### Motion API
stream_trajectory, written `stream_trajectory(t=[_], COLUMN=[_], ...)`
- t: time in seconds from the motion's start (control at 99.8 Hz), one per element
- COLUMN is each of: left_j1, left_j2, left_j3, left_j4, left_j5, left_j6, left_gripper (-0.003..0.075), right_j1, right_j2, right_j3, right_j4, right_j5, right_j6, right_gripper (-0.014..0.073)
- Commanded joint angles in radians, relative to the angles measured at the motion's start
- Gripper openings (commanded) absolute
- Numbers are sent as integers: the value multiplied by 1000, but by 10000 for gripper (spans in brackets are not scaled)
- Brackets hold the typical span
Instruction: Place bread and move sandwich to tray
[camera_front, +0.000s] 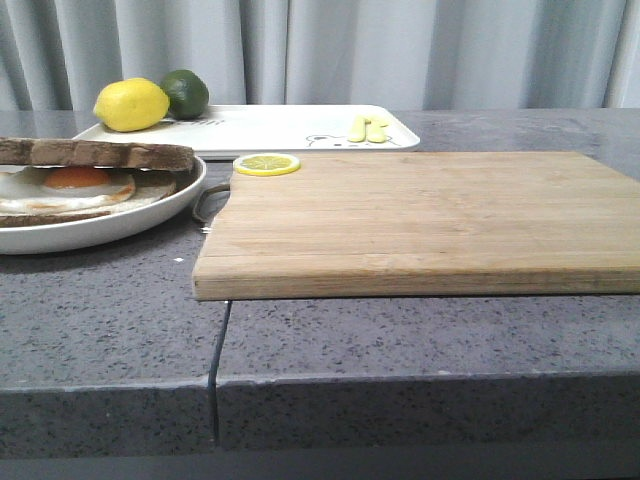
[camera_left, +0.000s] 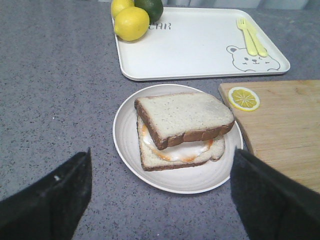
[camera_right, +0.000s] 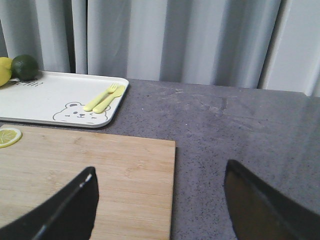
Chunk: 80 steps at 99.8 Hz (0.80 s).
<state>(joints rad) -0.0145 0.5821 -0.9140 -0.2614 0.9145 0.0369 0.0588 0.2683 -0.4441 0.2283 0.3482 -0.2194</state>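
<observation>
The sandwich (camera_left: 186, 150) lies on a round white plate (camera_left: 129, 145) at the left of the counter, a fried egg (camera_front: 70, 185) showing between its slices. The bread (camera_left: 182, 117), a thick brown-crusted slice, rests on top of the egg, turned a little askew. Beyond the plate lies the white tray (camera_left: 200, 50) with a bear print. My left gripper (camera_left: 160, 195) hangs open over the counter just short of the plate, holding nothing. My right gripper (camera_right: 160, 200) is open and empty above the right end of the cutting board (camera_right: 100, 170). Neither gripper shows in the front view.
The wooden cutting board (camera_front: 420, 220) fills the middle of the counter, with a lemon slice (camera_front: 266, 164) at its far left corner. On the tray (camera_front: 290, 128) sit two lemons (camera_front: 131, 104), a lime (camera_front: 186, 92) and yellow cutlery (camera_front: 367, 128). Grey curtains hang behind.
</observation>
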Motion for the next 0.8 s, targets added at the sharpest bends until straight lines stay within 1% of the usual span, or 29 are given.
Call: stream_trajectory(t=[0.0, 0.441, 0.791], left_j1=[-8, -8, -8], left_j2=[11, 25, 225], left_j3=[-35, -35, -29], left_j4=[-17, -15, -8], left_j5=[-84, -92, -159], left_j6=[-10, -10, -11], left_gripper=[536, 536, 536], right_j1=[-8, -8, -8], right_j2=[8, 8, 8], right_j3=[-23, -23, -23], right_j4=[-5, -5, -5], right_j5=[-70, -72, -71], right_j6=[-1, -1, -1], right_gripper=[530, 530, 530])
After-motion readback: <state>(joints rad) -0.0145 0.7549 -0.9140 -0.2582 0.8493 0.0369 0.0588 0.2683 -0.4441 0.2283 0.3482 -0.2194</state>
